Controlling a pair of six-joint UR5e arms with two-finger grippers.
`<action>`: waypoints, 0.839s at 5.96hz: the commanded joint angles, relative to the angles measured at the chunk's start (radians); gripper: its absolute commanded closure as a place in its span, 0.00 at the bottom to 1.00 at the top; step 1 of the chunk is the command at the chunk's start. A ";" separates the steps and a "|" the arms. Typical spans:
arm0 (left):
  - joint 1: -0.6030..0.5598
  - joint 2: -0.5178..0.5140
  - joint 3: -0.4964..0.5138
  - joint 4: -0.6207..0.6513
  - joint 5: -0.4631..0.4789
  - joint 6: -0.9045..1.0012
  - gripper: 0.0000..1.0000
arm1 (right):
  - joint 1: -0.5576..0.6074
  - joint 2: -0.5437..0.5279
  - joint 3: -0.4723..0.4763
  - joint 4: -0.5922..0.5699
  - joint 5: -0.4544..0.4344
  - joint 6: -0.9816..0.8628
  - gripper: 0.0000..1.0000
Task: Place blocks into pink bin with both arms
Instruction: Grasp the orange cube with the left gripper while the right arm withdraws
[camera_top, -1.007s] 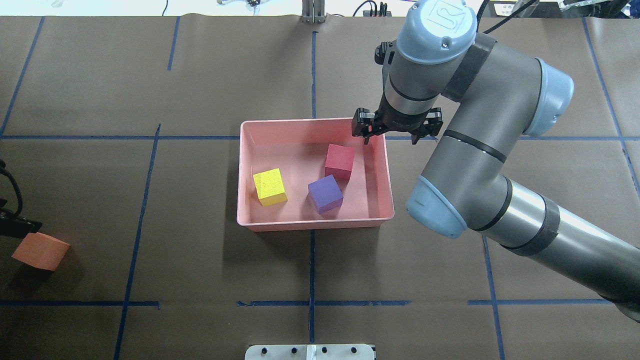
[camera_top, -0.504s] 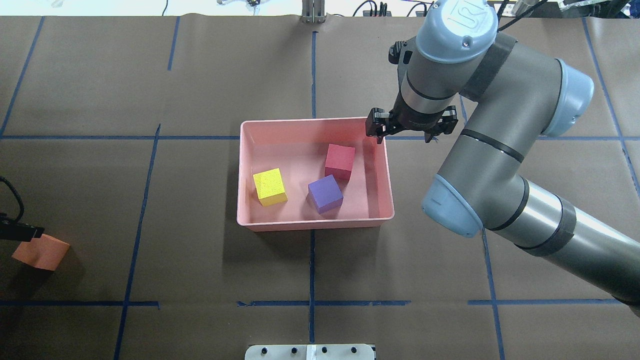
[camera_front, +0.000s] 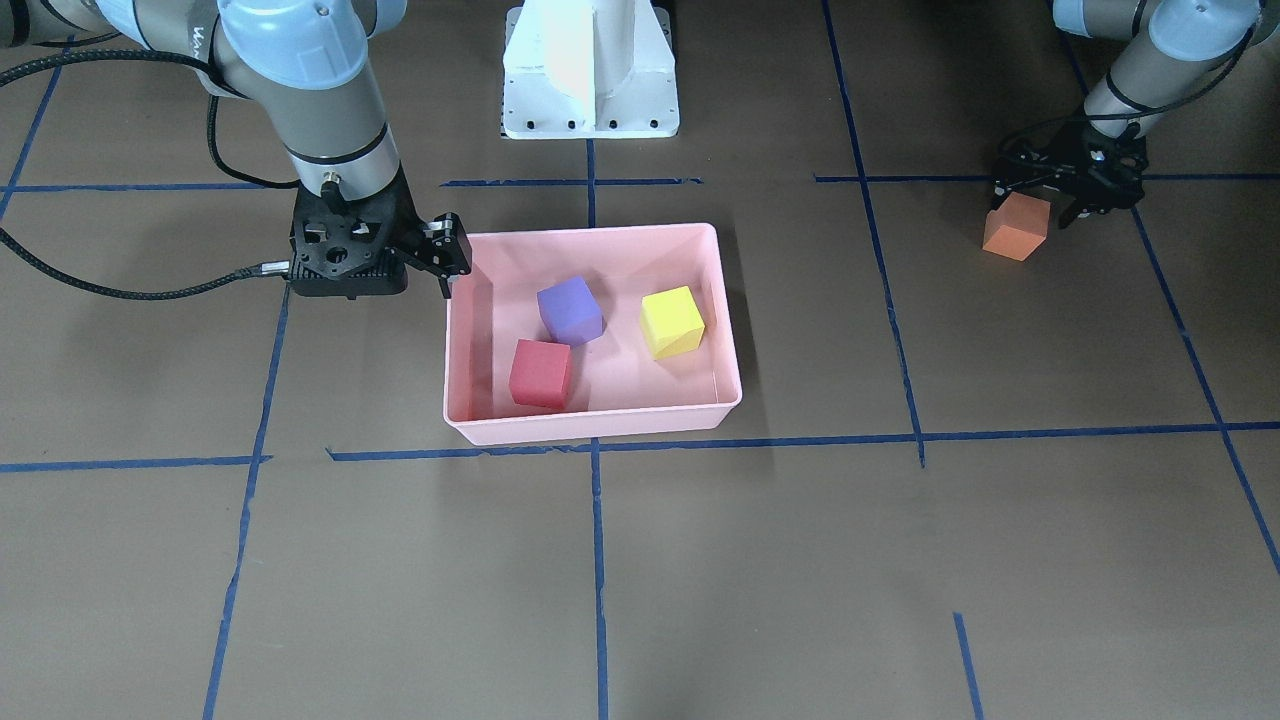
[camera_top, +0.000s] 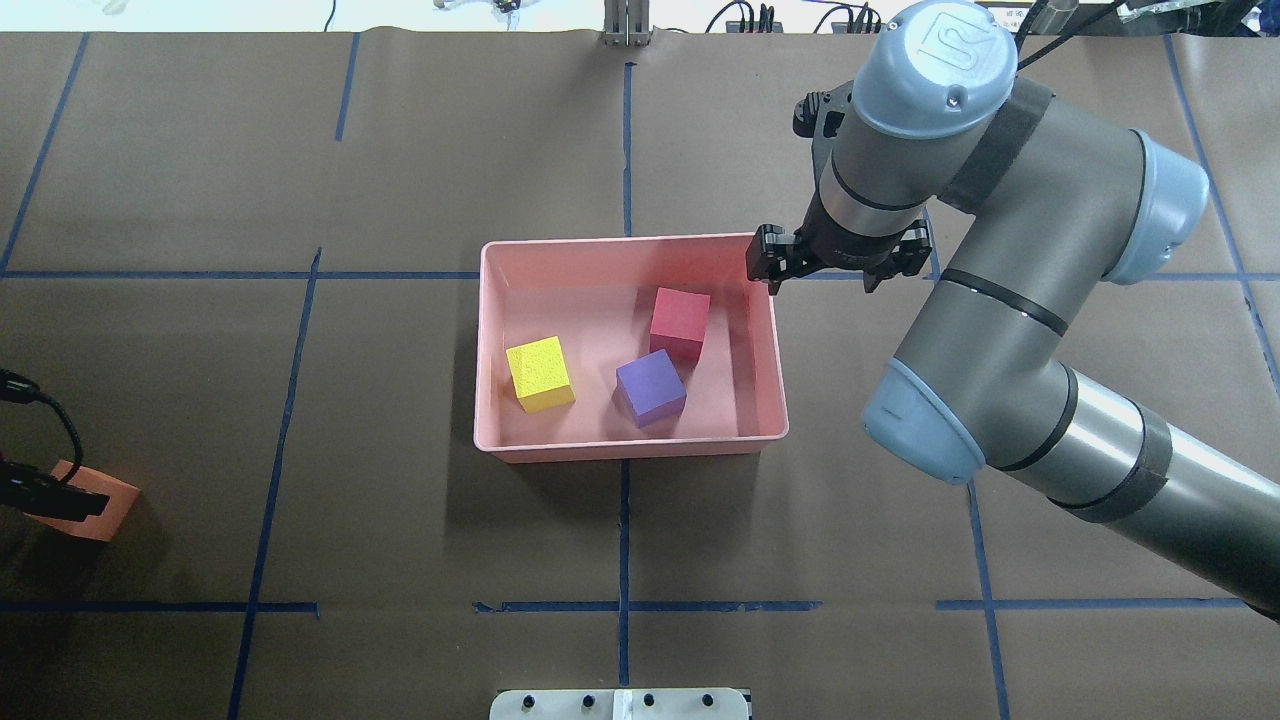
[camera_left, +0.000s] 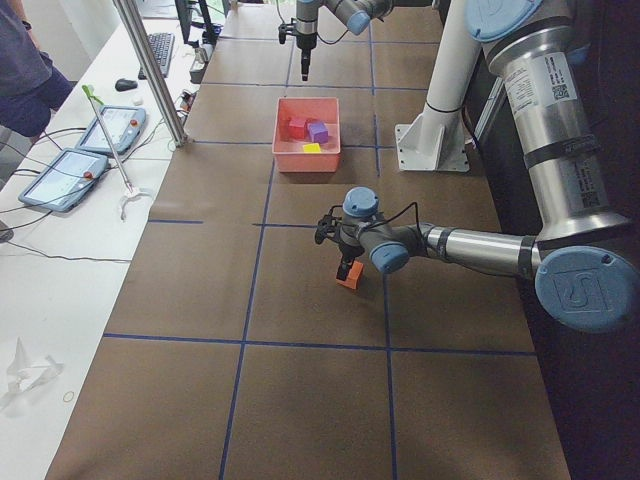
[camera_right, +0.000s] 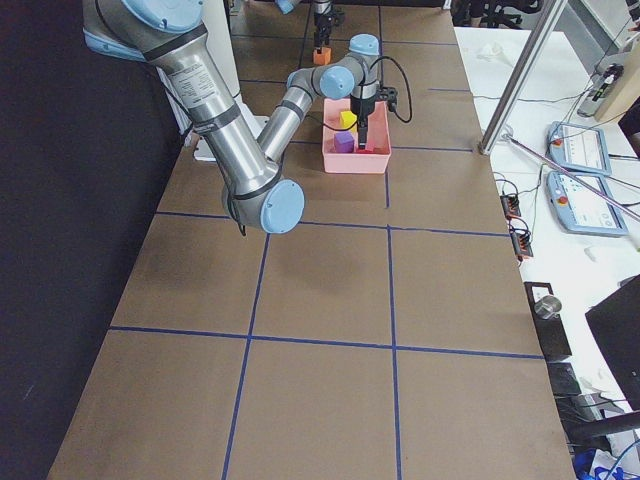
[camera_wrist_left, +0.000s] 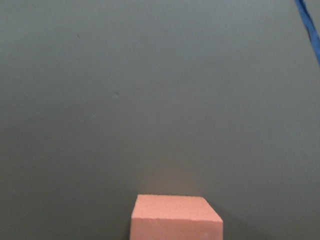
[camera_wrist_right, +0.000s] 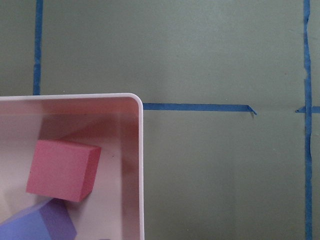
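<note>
Three small foam cubes, red (camera_front: 540, 373), purple (camera_front: 570, 308) and yellow-green (camera_front: 671, 320), lie inside the shallow light-pink plastic bin (camera_front: 590, 428) at mid-bench. The orange foam cube (camera_front: 1013, 232) sits on the brown paper-covered bench (camera_front: 800, 560), well apart from the bin. The left arm's fingers (camera_front: 1075, 200) appear to straddle it, though they are open and have not pinched yet. The right arm's fingers (camera_top: 766, 268) are spread wide and empty above the bin's corner. A sound pickup likely calls for flat opposite faces, a gentle squeeze and a lift clear of the rim.
</note>
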 joint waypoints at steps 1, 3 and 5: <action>0.029 -0.026 0.048 0.000 0.003 0.000 0.00 | -0.001 -0.014 0.004 0.003 0.000 0.000 0.00; 0.035 -0.056 0.071 0.001 0.000 -0.001 0.30 | 0.014 -0.037 0.030 0.000 0.002 -0.077 0.00; 0.034 -0.058 0.050 0.009 -0.031 0.002 0.62 | 0.141 -0.079 0.030 -0.005 0.113 -0.251 0.00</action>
